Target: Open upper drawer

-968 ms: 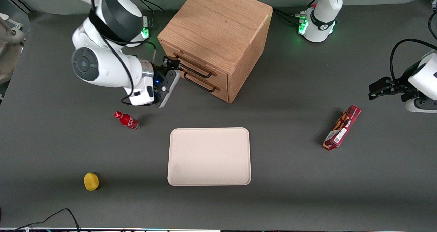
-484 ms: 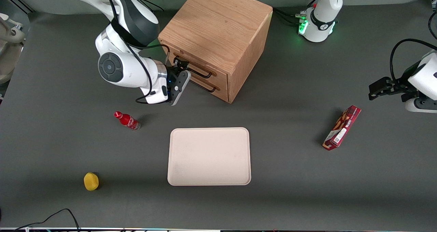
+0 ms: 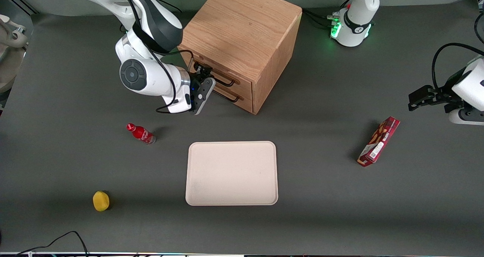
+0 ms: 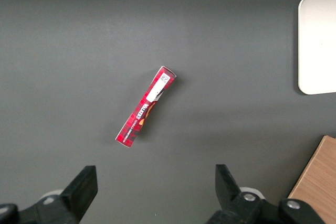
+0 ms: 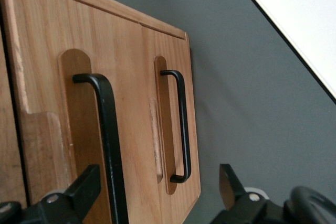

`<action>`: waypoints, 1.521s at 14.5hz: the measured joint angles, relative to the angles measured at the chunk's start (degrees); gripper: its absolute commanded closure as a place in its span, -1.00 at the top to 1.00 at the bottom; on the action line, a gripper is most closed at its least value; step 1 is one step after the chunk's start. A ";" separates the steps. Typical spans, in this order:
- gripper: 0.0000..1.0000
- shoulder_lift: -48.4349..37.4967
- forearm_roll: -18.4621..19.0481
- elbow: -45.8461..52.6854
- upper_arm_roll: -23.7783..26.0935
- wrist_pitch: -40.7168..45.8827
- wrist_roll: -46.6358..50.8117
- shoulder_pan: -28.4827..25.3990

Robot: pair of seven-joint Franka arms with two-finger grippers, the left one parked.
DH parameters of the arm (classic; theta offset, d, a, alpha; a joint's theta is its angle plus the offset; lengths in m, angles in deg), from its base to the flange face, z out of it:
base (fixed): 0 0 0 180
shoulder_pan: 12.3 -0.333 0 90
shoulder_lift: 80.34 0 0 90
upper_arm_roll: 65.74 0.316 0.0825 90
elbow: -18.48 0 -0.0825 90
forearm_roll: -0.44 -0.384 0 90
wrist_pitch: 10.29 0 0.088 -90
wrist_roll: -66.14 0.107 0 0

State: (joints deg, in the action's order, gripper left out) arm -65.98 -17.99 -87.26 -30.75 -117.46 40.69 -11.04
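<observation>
The oak cabinet (image 3: pixel 242 26) stands with both drawers shut. The upper drawer (image 3: pixel 206 68) has a long black bar handle (image 3: pixel 223 81); the lower drawer's handle (image 3: pixel 228 95) is just under it. My right gripper (image 3: pixel 202 72) is open and empty, right in front of the upper drawer, at the end of its handle nearer the working arm. In the right wrist view the upper handle (image 5: pixel 107 145) runs between my open fingers (image 5: pixel 86 188), close to one finger; the gripper (image 5: pixel 157 190) touches nothing. The lower handle (image 5: pixel 181 124) is farther off.
A red bottle (image 3: pixel 140 133) lies on the table nearer the front camera than my gripper. A beige tray (image 3: pixel 231 172) sits mid-table, a yellow object (image 3: pixel 101 200) near the front edge. A red box (image 3: pixel 379 141) lies toward the parked arm's end, also in the left wrist view (image 4: pixel 146 107).
My right arm has swung toward the cabinet. The gripper has moved from beside the drawer fronts up to the upper drawer's handle. The drawers have not moved.
</observation>
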 measured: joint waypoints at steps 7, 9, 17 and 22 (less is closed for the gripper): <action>1.00 -1.14 0.00 -3.14 1.03 -2.85 0.02 0.00; 1.00 -1.26 0.00 -3.72 1.07 -3.29 0.02 0.02; 1.00 -1.30 0.00 -4.35 1.06 -4.29 0.02 0.17; 1.00 -1.30 0.87 -4.19 0.60 -4.77 -0.03 0.89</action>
State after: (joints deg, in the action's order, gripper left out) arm -67.28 -17.13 -91.45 -30.15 -122.23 40.66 -10.15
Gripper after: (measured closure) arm 0.000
